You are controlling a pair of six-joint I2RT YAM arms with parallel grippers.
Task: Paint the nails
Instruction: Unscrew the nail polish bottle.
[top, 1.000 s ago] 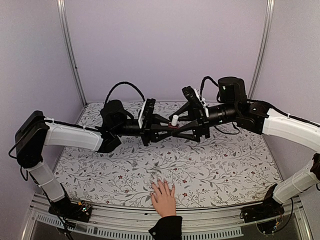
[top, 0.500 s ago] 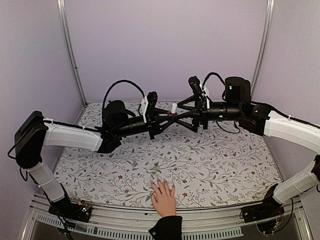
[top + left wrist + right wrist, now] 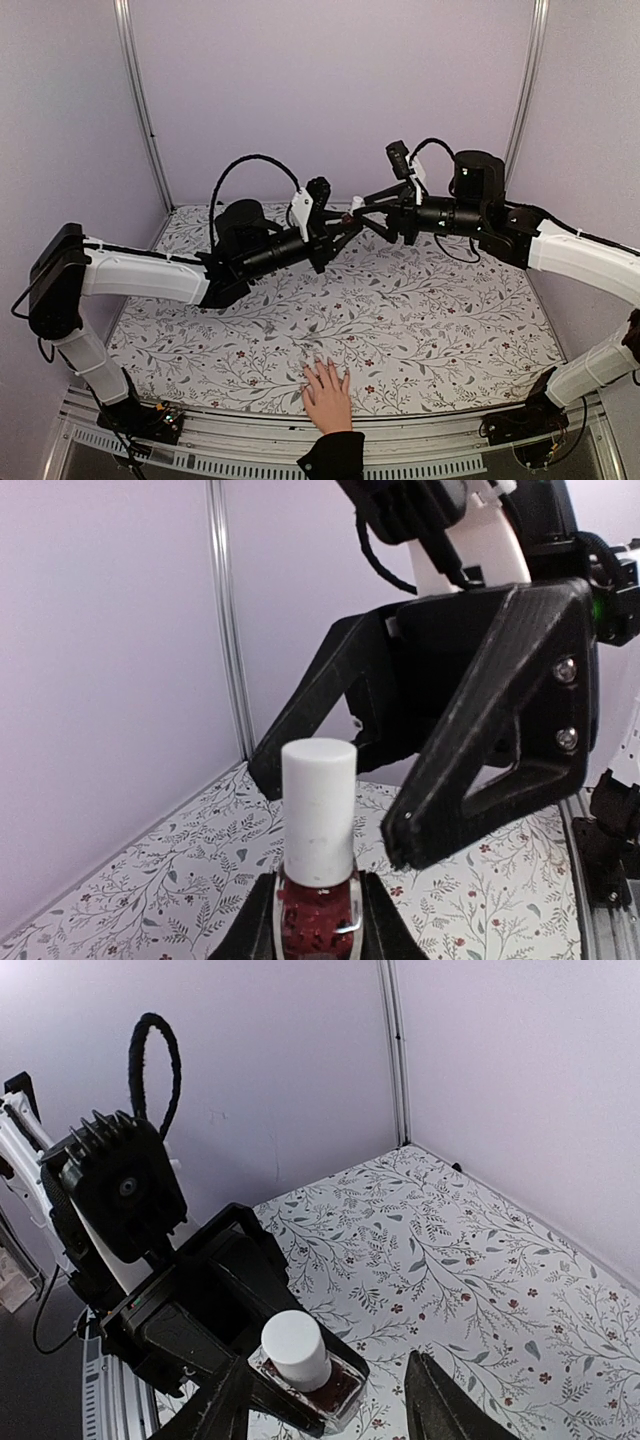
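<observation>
A light-skinned hand (image 3: 327, 397) with a black cuff lies flat at the table's near edge, its nails (image 3: 322, 366) too small to make out. High above the back of the table my left gripper (image 3: 343, 217) is shut on a small dark-red bottle (image 3: 318, 908) with a white cap (image 3: 318, 810). My right gripper (image 3: 364, 213) faces it, open, one finger on either side of the cap (image 3: 295, 1348) and touching nothing. In the right wrist view its fingertips (image 3: 428, 1400) stand wide of the bottle (image 3: 338, 1388).
The floral tablecloth (image 3: 440, 320) covers the table. Lilac walls close in the back and both sides, with metal posts (image 3: 140, 100) in the corners. The two arms meet in the air well behind the hand.
Both grippers have risen and drifted toward the back with the bottle between them. The right gripper's fingers have drawn a little closer together. The hand has not moved.
</observation>
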